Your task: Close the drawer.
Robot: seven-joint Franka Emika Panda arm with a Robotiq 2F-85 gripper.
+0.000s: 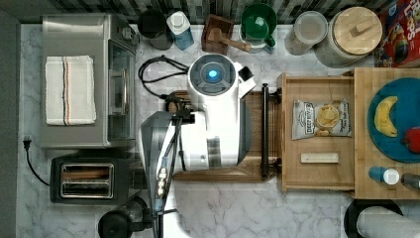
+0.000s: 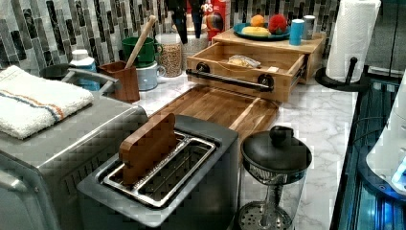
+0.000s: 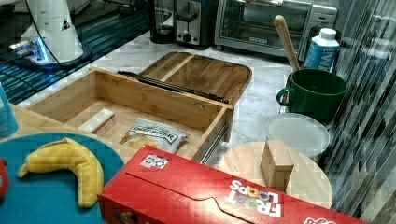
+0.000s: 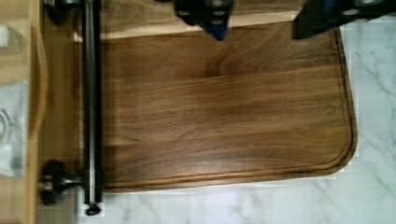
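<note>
Fingers [image 4: 215, 21] spread wide, holding nothing, over cutting board [image 4: 224, 116]; I'd push drawer [image 1: 317, 134] by stiff handle [image 4: 92, 107] beside them, slides light.

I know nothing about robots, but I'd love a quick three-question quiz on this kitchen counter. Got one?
1. True or false: the drawer is pulled out.
2. What lies inside it besides the chip bag? A) a banana B) a small pale block C) a spoon
3. Fill in: in the wrist view the gripper hangs over the dark ____ board, touching nothing, jaws apart.

Key: 1 true; 2 B, the block; 3 cutting.
</note>
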